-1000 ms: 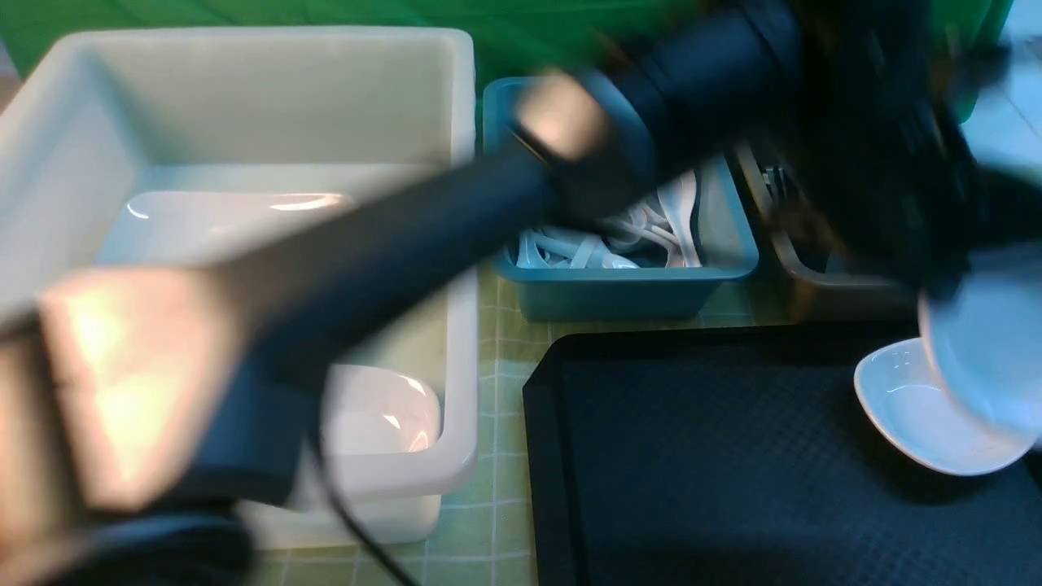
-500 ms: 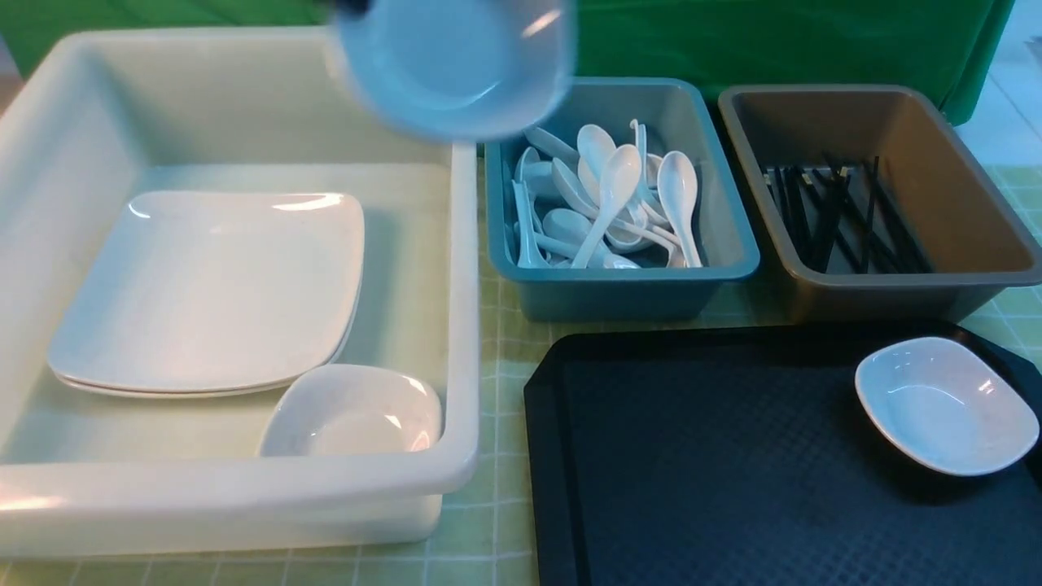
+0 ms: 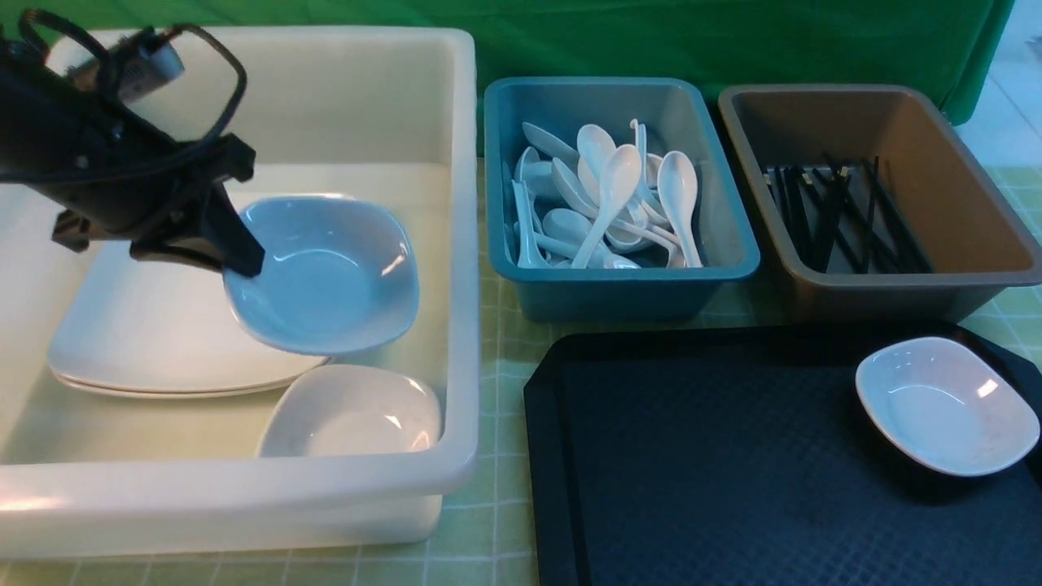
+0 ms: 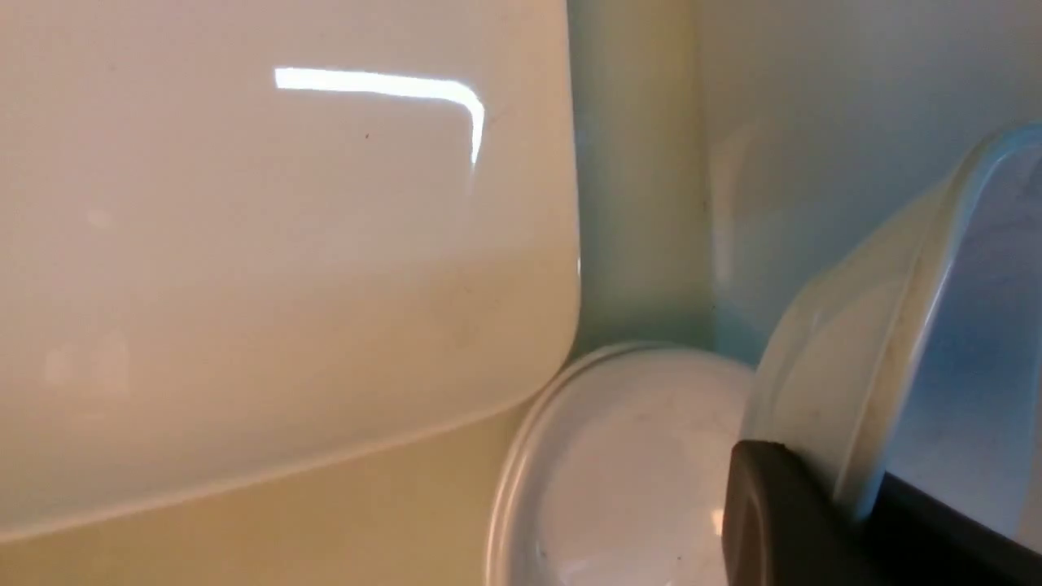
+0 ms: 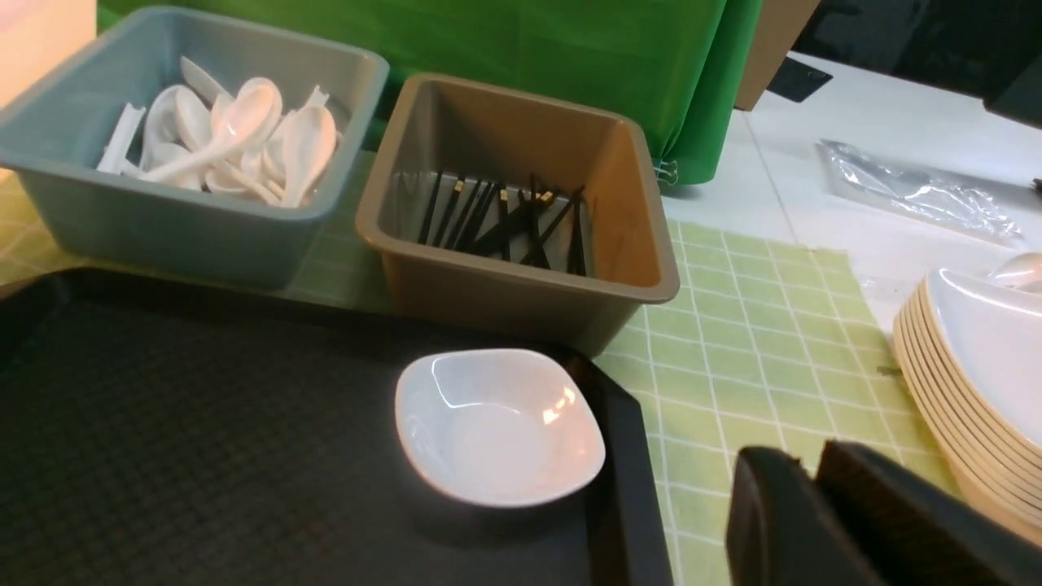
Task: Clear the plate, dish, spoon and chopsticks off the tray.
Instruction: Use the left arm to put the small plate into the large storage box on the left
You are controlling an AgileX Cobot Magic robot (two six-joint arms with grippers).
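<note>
My left tool (image 3: 241, 262) is pinching the dish (image 3: 326, 277) by its rim, left of centre in frame, hovering over the white tub (image 3: 460, 244). The drop spot, another dish (image 3: 350, 411), sits just below it.

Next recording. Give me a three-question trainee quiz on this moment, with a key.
1. True or false: the large black diamond-textured plastic tray holds nothing.
2. What do the left arm's fingers pinch over the deep white plastic tub? A: soup spoon. B: small white rounded-square dish. C: square plate.
3. Fill in: the thin black chopsticks lie in the ___ bin.
Key: 1 false, a second small white dish sits on it. 2 B. 3 brown plastic bin.
</note>
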